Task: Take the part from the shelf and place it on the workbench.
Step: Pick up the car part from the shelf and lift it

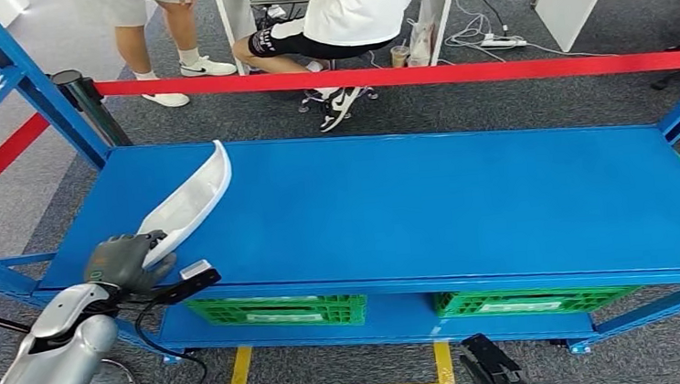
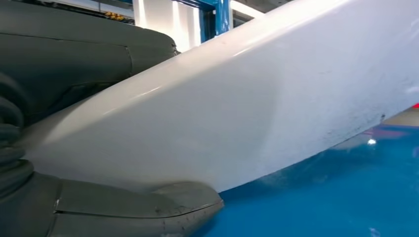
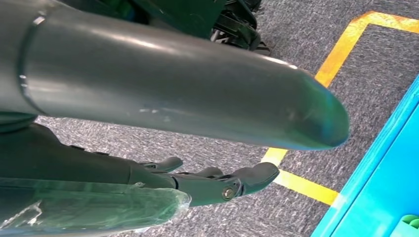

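Right hand (image 3: 188,148): low by the grey carpet and yellow line (image 3: 316,187); fingers apart, holding nothing.
Left hand (image 1: 126,261): at the shelf's (image 1: 429,203) near left edge, gripping the part's lower end.
Part (image 1: 189,204): white, curved; wrist view shows thumb (image 2: 133,210) and fingers clasping it above the blue surface.
Crates (image 1: 277,311): green, below.
Tape (image 1: 455,73): red, beyond; people behind.

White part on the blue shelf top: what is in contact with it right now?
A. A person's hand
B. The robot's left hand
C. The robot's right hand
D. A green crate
B. The head view shows the left hand gripping the near end of the white part over the blue shelf top, and the left wrist view shows its fingers on both sides of the part.
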